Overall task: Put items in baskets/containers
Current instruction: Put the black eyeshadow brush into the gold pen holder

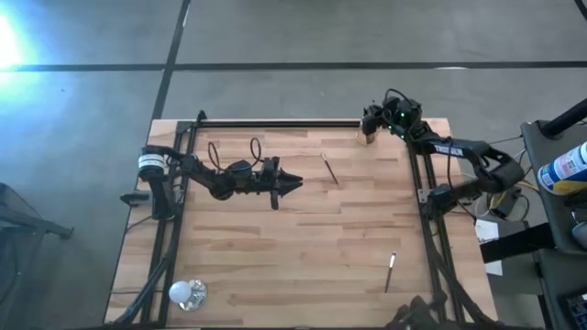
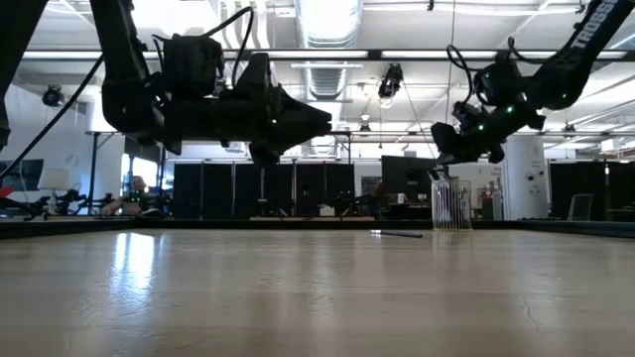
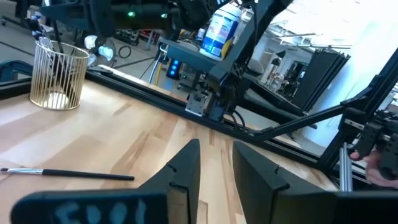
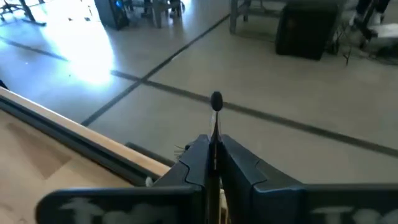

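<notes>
Right gripper [image 1: 368,127] directly over the wire cup [image 1: 364,139] at the table's far right corner, fingers pinched on a thin stick [image 4: 216,124] standing upright between them; left gripper [image 1: 295,182] mid-table, parted, empty; loose stick [image 1: 329,169] just beyond it; another stick [image 1: 390,272] near the front right

White shiny ball [image 1: 186,292] at a near corner of the wooden bench [image 1: 275,247]; blue-labelled canister [image 1: 564,169] beside the bench.
</notes>
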Available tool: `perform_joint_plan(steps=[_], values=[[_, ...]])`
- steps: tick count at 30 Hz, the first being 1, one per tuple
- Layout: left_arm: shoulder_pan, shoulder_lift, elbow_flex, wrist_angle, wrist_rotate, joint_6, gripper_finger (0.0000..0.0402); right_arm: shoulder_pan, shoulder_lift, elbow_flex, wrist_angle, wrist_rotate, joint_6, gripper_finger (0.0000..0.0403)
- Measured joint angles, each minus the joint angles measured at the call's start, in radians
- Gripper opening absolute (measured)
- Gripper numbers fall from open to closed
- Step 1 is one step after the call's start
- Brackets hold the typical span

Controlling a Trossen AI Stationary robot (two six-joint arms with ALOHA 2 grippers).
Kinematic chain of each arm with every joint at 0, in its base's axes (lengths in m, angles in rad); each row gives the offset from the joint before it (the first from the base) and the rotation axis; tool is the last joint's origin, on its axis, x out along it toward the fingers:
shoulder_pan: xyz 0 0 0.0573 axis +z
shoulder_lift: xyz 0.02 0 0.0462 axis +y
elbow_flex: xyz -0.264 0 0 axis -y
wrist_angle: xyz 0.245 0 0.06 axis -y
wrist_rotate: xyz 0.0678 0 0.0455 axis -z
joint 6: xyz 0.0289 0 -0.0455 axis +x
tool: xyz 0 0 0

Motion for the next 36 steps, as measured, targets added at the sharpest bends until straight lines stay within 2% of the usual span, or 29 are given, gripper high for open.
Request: perform_joint_plan(steps=[6, 9, 12, 16, 21, 24, 30, 36], values=[[0.000, 0.000, -0.008, 0.000, -0.005, -0.009, 0.0087, 0.004, -0.120, 0.028, -0.211, 0.001, 0.018, 0.0097], [-0.006, 0.000, -0.030, 0.001, -0.049, -0.008, 0.0086, 0.028, -0.196, 0.063, -0.330, 0.001, 0.041, 0.0124], [-0.007, 0.000, -0.063, 0.016, -0.107, 0.005, 0.0076, 0.102, -0.256, 0.089, -0.469, -0.051, 0.050, 0.0137], [-0.003, 0.000, -0.093, 0.062, -0.115, 0.007, 0.0045, 0.287, -0.273, 0.097, -0.588, -0.097, 0.106, 0.0134], [-0.003, 0.000, -0.099, 0.069, -0.116, -0.001, 0.0006, 0.531, -0.179, 0.095, -0.622, 0.018, 0.286, 0.0136], [-0.003, 0.000, -0.097, 0.068, -0.116, -0.027, 0.0003, 0.609, -0.093, 0.096, -0.621, 0.050, 0.383, 0.0149], [-0.003, 0.000, -0.095, 0.065, -0.125, -0.069, 0.0017, 0.633, 0.085, 0.096, -0.586, 0.081, 0.476, 0.0171], [-0.003, 0.000, -0.095, 0.057, -0.125, -0.089, 0.0034, 0.649, 0.195, 0.120, -0.559, 0.084, 0.493, 0.0163]])
